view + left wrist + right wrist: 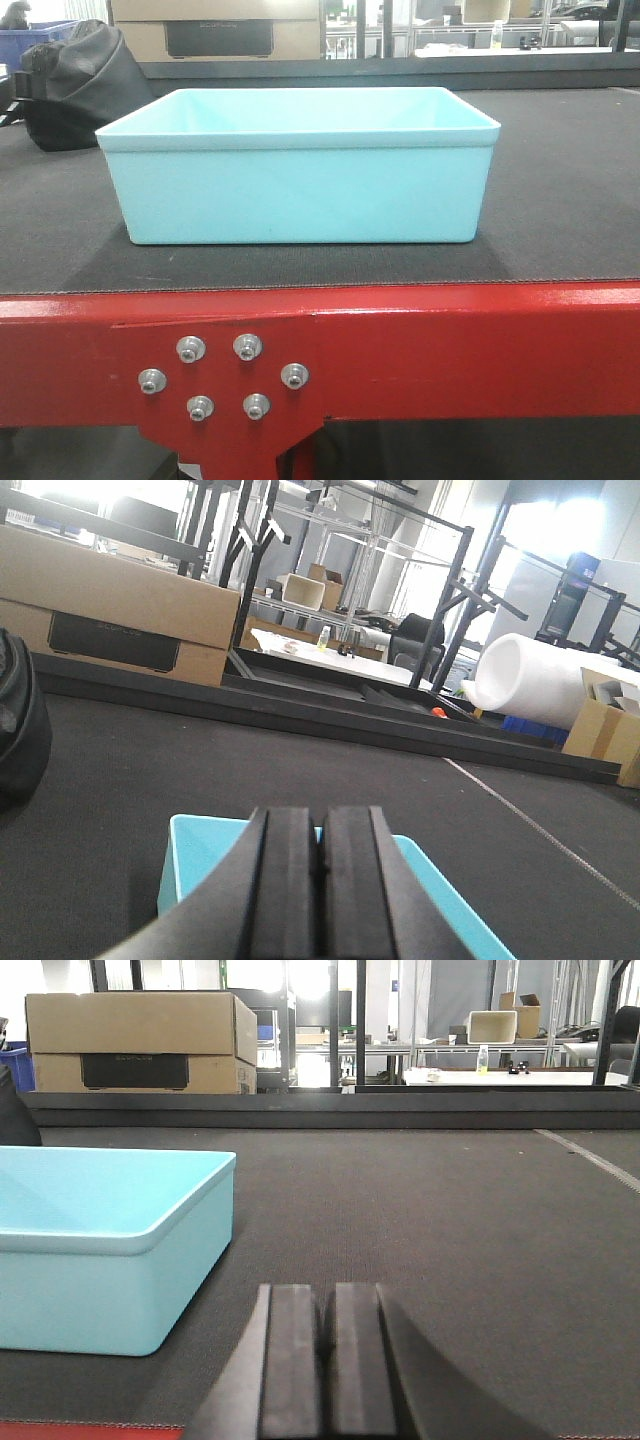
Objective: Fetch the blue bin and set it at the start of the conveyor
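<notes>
Support is the conveyor start (560, 200): dark grey textured belt, glossy red frame (450, 345) with six silver bolts on its front bracket. Blue bin (300, 185) sits upright on the belt near the front edge. Black bag-like object (75, 85), probably also on the belt, rear left.

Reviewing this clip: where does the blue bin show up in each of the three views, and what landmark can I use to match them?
Front view: the blue bin sits centre frame on the belt, behind the red frame.
Left wrist: only its far corner shows, bottom centre, behind the shut left gripper.
Right wrist: lower left, beside the shut right gripper.
Shared landmark: the cardboard box behind the belt.
</notes>
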Tool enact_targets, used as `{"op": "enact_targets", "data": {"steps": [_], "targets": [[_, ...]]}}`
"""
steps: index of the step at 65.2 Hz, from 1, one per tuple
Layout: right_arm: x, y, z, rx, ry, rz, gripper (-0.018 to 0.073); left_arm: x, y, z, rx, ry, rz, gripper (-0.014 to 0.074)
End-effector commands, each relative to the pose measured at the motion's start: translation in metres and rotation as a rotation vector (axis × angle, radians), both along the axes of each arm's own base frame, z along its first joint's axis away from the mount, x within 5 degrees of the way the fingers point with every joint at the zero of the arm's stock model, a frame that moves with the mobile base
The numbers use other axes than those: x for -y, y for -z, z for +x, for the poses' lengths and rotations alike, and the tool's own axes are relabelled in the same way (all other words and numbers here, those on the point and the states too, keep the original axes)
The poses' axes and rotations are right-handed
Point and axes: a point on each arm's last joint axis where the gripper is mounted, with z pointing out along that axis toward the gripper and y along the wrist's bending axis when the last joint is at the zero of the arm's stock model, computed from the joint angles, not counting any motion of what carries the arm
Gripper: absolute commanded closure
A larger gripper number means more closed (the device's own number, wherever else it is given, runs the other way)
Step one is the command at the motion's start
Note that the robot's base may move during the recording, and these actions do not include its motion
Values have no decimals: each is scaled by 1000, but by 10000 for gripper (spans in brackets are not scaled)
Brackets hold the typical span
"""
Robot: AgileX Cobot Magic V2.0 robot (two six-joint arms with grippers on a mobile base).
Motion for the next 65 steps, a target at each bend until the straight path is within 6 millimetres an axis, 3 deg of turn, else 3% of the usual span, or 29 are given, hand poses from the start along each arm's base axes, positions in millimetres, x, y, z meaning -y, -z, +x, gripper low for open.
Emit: {"op": "enact_targets", "data": {"steps": [1, 17, 26, 34, 45, 65], "targets": [[0, -2, 0, 26, -1, -6, 722, 0, -2, -2, 24, 5, 1, 708], [0, -2, 0, 26, -1, -6, 722, 0, -1, -2, 23, 2, 2, 708], [0, -2, 0, 26, -1, -6, 722, -6, 11, -1, 28, -63, 88, 708], [0, -2, 0, 26, -1, -6, 722, -18, 38, -3, 74, -196, 257, 708], [0, -2, 0, 26, -1, -6, 722, -29, 80, -19, 6, -291, 256, 708], [0, -2, 0, 26, -1, -6, 722, -35, 135, -46, -6, -374, 195, 708]]}}
